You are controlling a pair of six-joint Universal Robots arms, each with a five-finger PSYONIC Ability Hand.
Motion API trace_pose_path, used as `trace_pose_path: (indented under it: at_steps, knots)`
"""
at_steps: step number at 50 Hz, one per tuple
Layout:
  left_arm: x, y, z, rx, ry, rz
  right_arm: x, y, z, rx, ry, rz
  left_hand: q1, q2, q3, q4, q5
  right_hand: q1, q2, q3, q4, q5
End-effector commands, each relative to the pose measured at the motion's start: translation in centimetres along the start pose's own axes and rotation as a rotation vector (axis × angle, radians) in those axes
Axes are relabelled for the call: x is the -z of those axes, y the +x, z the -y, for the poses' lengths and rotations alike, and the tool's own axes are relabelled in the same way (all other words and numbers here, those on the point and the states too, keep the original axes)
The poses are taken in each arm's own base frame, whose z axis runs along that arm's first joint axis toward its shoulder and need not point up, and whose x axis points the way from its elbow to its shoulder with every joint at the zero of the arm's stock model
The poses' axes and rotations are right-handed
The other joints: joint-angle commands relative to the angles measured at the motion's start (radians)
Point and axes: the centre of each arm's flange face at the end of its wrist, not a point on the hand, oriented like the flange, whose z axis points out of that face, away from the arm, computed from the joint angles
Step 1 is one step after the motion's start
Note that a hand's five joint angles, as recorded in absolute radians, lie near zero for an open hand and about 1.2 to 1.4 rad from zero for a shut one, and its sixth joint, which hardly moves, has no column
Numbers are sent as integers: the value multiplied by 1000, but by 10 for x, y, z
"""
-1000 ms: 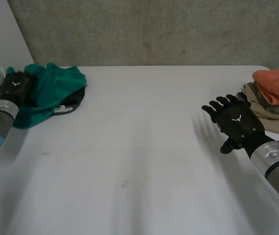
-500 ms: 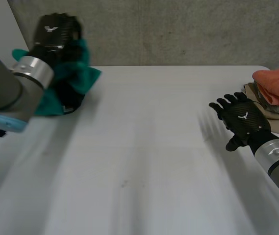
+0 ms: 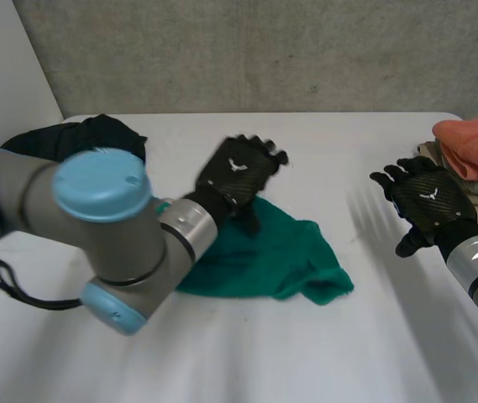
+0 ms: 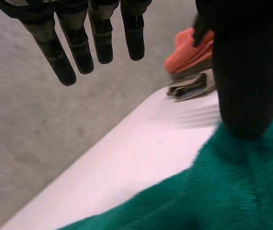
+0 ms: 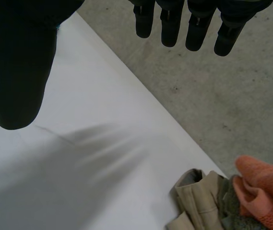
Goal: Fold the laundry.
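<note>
A crumpled green cloth (image 3: 281, 252) lies in a heap on the white table (image 3: 348, 353) near its middle. My left hand (image 3: 239, 172) hovers over the cloth's far-left part, open, fingers straight. In the left wrist view its fingers (image 4: 78, 48) spread above the table while the thumb (image 4: 244, 72) reaches down to the green cloth (image 4: 198, 201); nothing is gripped. My right hand (image 3: 428, 201) is raised over the table's right side, open and empty, its fingers (image 5: 174, 24) straight.
A dark cloth pile (image 3: 79, 136) sits at the back left corner. At the right edge stands a stack of folded laundry (image 3: 474, 159) with an orange piece on top, also seen as the stack (image 4: 191, 64) and the stack (image 5: 218, 199). The left arm (image 3: 96, 227) crosses the table's left half.
My left hand lifted the green cloth from the back-left pile, swung it to the middle of the table and let go. My right hand drifted slightly to the right.
</note>
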Motion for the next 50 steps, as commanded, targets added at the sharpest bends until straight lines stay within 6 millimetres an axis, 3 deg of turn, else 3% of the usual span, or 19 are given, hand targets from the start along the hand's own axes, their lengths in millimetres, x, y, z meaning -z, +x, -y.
trace_pose_path:
  at_steps: [1,4,6,13,20,26,38,42,48,50]
  knots:
    - [42,-35,30,-21,-14,211,6,-4,2,-98,-113,72,-21,-8,-12,0,7,-52,-43,-42,-38,-48]
    - [62,-55,24,-14,-60,291,12,-9,3,-148,-199,132,-21,-8,-12,0,7,-52,-43,-42,-38,-48]
    - [75,-66,10,-8,-114,329,14,-13,2,-183,-239,166,-15,-2,-6,6,12,-52,-43,-42,-38,-48]
    - [92,-90,-33,28,-252,385,13,-41,11,-276,-228,247,-12,1,-3,8,15,-52,-43,-42,-38,-48]
    - [85,-105,-87,15,-384,304,4,-76,5,-230,-160,307,29,42,38,49,56,-51,-42,-41,-37,-47]
    - [79,-109,-95,-52,-378,268,4,-100,13,-189,-98,359,59,72,68,79,86,175,184,185,189,179]
    - [46,-107,-117,-63,-307,184,0,-106,7,-172,-91,341,111,124,120,132,139,559,568,569,573,563]
    - [39,-102,-123,-54,-320,159,-4,-100,6,-150,-88,277,322,336,331,343,350,758,768,769,772,762]
    - [39,-96,-123,-29,-367,128,-6,-96,6,-94,-86,237,985,998,994,1006,1012,1076,1085,1086,1090,1080]
    - [38,-97,-122,-31,-365,133,-5,-96,6,-67,-80,239,1045,1058,1054,1065,1072,1169,1179,1179,1183,1173]
